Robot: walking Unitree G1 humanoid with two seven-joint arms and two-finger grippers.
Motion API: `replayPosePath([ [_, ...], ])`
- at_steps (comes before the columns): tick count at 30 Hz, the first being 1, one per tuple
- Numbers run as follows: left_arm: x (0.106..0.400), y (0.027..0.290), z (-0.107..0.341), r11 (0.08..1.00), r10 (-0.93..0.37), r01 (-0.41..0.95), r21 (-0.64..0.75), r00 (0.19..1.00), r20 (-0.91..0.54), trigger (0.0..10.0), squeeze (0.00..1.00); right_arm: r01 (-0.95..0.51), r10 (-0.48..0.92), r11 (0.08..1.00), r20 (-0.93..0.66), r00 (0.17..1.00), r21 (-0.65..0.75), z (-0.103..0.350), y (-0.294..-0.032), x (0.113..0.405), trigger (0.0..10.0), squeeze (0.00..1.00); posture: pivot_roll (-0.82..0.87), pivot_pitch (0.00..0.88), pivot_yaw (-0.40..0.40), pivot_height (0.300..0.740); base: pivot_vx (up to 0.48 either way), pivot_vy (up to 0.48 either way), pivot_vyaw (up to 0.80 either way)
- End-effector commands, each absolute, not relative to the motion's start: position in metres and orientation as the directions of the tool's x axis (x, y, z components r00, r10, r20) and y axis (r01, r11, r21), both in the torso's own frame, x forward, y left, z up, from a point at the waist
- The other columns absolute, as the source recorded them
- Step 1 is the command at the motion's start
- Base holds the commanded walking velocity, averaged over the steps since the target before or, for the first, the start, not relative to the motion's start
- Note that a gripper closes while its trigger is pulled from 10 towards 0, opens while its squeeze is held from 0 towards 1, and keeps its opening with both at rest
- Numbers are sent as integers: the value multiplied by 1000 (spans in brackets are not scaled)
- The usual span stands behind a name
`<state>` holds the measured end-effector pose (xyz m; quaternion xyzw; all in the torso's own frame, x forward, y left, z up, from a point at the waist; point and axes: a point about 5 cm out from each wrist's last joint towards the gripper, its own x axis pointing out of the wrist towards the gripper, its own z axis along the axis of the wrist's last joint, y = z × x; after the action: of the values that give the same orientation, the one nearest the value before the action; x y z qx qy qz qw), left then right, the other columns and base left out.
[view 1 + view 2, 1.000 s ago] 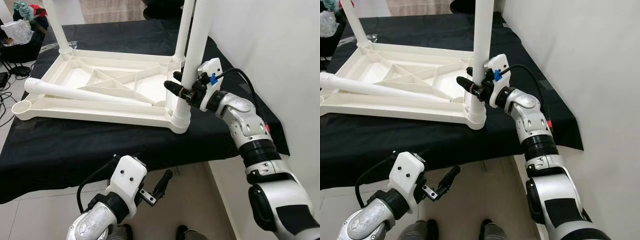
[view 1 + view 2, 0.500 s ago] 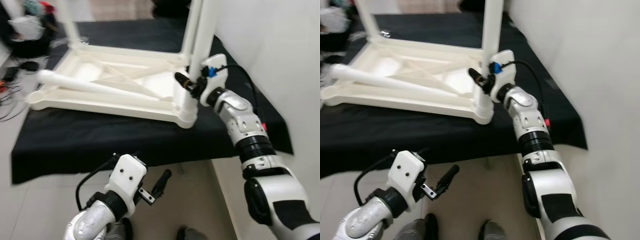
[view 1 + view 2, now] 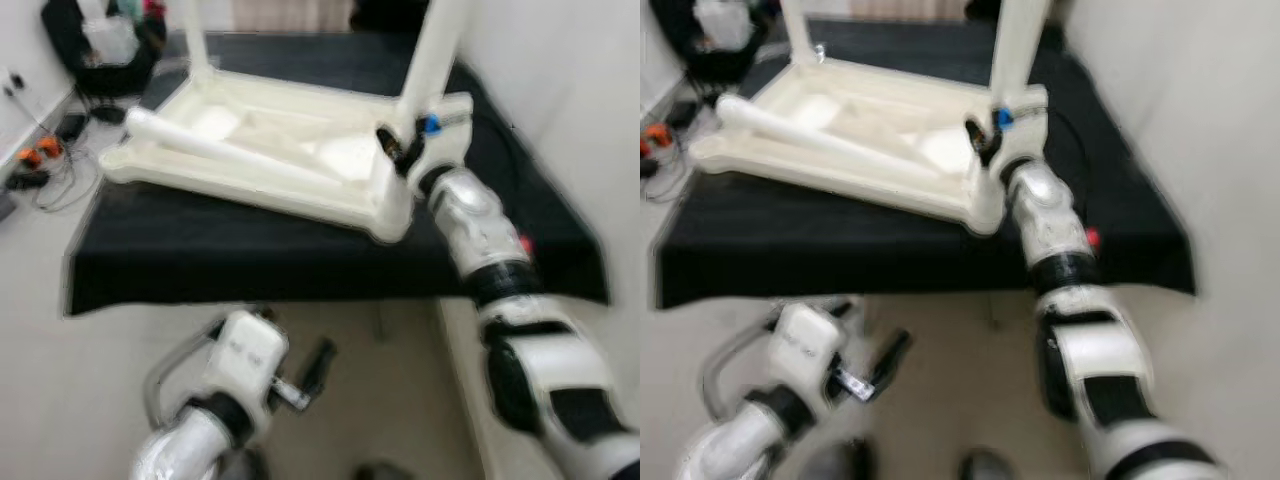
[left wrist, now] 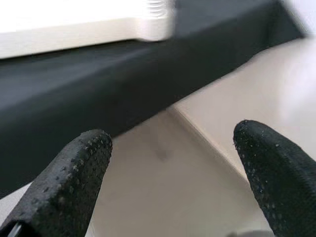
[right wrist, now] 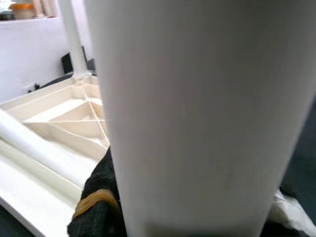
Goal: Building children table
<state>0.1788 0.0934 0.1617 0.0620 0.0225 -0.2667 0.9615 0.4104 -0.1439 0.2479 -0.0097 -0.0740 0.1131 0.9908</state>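
The right gripper (image 3: pixel 392 150) is closed around the upright white table leg (image 3: pixel 432 52) low down, just above the near right corner socket of the upturned white tabletop (image 3: pixel 330 205); in the right wrist view that leg (image 5: pixel 197 113) stands directly before the camera with one black finger (image 5: pixel 98 207) pressed against its side. The silver right arm (image 3: pixel 480 240) reaches forward from the lower right, along the white wall (image 3: pixel 570 90). The tabletop lies underside up on a black cloth (image 3: pixel 250 265) that covers a low platform, its ribbed frame facing the ceiling. A loose white leg (image 3: pixel 215 150) lies across the frame, from the far left toward the middle. Another leg (image 3: pixel 195 40) stands upright at the far left corner. The left gripper (image 3: pixel 315 362) hangs low over the pale floor (image 3: pixel 70 380), in front of the cloth's edge and well apart from the table; its two black fingers (image 4: pixel 74 173) are spread with a wide gap between them, holding nothing. Cables (image 3: pixel 45 170) and dark bags lie on the floor at the far left, blurred.
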Motion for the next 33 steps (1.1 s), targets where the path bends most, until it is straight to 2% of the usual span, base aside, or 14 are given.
replayPosePath([
  [1,178,95,160,852,-506,513,109,858,-89,10000,0,-205,205,979,-30,978,8,204,-144,408,10000,0,65,203,-42,740,0,0,0],
  [9,180,93,163,853,-504,509,113,861,-75,10000,0,-111,112,991,-6,994,70,213,-139,412,10000,0,61,208,-43,740,0,0,0],
  [22,183,94,166,857,-497,501,119,866,-60,10000,0,-15,13,996,24,1000,92,226,-121,415,10000,0,60,213,-47,740,0,0,0],
  [33,184,94,166,860,-492,495,122,869,-59,10000,0,95,-94,995,65,993,-17,233,-118,414,10000,0,57,214,-51,740,0,0,0],
])
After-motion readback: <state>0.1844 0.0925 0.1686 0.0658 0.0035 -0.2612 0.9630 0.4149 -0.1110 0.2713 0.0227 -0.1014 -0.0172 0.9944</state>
